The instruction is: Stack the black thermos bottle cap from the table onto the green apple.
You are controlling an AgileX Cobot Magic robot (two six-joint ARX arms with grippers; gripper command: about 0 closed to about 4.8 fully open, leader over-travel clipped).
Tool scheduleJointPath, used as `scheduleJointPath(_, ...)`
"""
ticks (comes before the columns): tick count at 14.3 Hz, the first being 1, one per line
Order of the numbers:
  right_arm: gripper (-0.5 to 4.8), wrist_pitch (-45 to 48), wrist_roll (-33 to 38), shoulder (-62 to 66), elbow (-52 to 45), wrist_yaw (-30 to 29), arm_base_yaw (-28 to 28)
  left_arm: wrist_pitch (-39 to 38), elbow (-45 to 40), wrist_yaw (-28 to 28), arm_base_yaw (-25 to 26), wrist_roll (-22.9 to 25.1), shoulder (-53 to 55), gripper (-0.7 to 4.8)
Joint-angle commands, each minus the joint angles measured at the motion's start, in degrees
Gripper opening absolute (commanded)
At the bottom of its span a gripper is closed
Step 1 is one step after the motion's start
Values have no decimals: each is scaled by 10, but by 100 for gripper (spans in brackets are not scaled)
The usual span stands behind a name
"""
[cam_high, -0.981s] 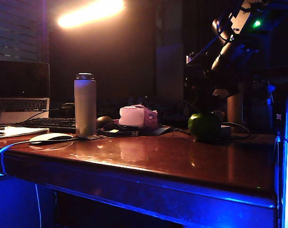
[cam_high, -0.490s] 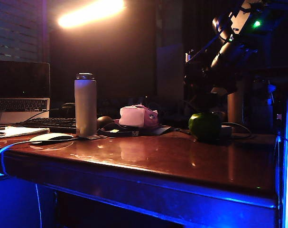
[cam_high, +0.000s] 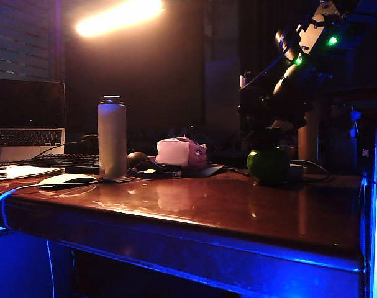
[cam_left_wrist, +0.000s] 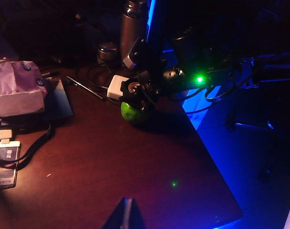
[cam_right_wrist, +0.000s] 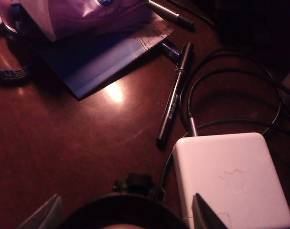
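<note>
The green apple [cam_high: 267, 166] sits on the table [cam_high: 194, 205] near its right end, and also shows in the left wrist view [cam_left_wrist: 132, 114]. My right gripper [cam_high: 267, 133] hangs directly over the apple, shut on the black thermos bottle cap [cam_right_wrist: 116, 214], which fills the space between its fingers [cam_right_wrist: 44, 217]. The cap [cam_left_wrist: 134, 88], with its pale inner ring, sits just above the apple; I cannot tell whether they touch. In the left wrist view my left gripper [cam_left_wrist: 127, 215] is shut and empty over bare tabletop, well short of the apple.
A white power adapter [cam_right_wrist: 233, 179] with its cable, a pen [cam_right_wrist: 176, 93] and a blue folder [cam_right_wrist: 97, 62] lie beside the apple. Farther left are a pink-white lump [cam_high: 181, 152], a tall grey bottle [cam_high: 112, 136] and a mouse [cam_high: 65, 180]. The table's blue-lit edge [cam_left_wrist: 207, 157] runs close by.
My right arm has shifted only slightly with the cap, which is still just over the apple's top. The apple and the left gripper have stayed put.
</note>
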Motion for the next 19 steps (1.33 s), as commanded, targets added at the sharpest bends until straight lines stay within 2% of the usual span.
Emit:
scheduleJointPath(1, 296, 4, 0, 1, 2, 3, 1, 5, 3, 2, 0, 2, -1, -3)
scheduleJointPath(3, 296, -1, -3, 0, 2, 29, 1, 5, 3, 2, 0, 2, -1, -3)
scheduleJointPath(9, 302, -5, -10, -1, 2, 30, 1, 5, 3, 2, 0, 2, -1, -3)
scheduleJointPath(10, 408, -5, -10, -1, 2, 29, 1, 5, 3, 2, 0, 2, -1, -3)
scheduleJointPath(11, 479, -6, -10, -1, 2, 29, 1, 5, 3, 2, 0, 3, -1, -3)
scheduleJointPath(19, 479, -4, -12, -24, 2, 21, 2, 5, 3, 2, 0, 2, -1, -3)
